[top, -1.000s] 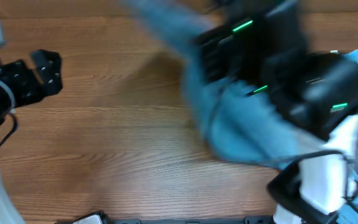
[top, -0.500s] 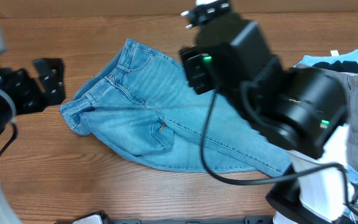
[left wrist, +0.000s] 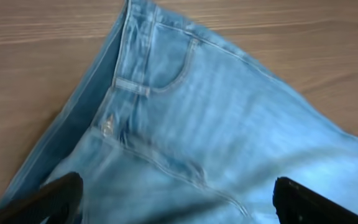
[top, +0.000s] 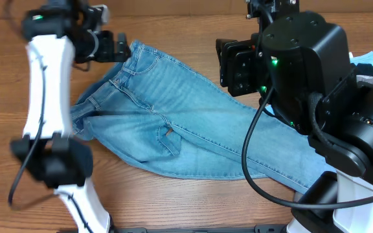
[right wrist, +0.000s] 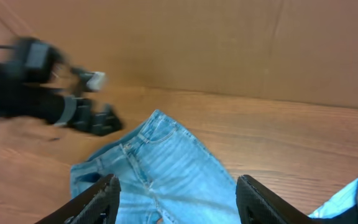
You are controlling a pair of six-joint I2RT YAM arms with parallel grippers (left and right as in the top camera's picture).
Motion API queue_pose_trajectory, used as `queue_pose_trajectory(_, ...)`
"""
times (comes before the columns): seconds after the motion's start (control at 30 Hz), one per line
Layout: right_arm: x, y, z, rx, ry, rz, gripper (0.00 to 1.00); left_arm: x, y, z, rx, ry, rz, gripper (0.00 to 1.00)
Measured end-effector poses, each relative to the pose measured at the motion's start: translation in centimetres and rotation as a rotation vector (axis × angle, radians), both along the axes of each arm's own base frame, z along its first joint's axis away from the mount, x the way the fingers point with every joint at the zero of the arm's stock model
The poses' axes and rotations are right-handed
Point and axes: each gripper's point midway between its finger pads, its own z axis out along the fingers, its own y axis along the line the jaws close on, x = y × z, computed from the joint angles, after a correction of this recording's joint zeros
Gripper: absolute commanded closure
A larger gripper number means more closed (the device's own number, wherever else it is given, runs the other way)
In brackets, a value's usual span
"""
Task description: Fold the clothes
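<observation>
My left gripper and right gripper gape empty; I'd pinch both layers of the jeans waistband squarely.

A wood-grain table spans the workspace. A plain brown panel stands upright along its far edge. Lighting is even.

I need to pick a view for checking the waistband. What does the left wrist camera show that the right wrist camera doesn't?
Left wrist only: close detail of the waistband, a belt loop and the button. Right wrist only: the left gripper near the waistband, the brown back wall, a light blue cloth at the right edge. Both: the jeans on the wooden table.
</observation>
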Motion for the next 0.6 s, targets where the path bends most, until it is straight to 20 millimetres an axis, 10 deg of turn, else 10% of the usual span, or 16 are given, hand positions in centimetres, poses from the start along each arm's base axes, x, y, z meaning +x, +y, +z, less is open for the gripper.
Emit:
queue_pose_trajectory(0.33, -0.5, 0.8, -0.1, 0.027, 0.023, 0.044, 0.34, 5.7, 0.6, -13.8, 0.036, 0.085, -0.009, 0.0)
queue_pose_trajectory(0.6, -0.6, 1.5, -0.4, 0.037, 0.039, 0.072, 0.37, 6.2, 1.0, -18.5, 0.074, 0.124, -0.036, 0.2)
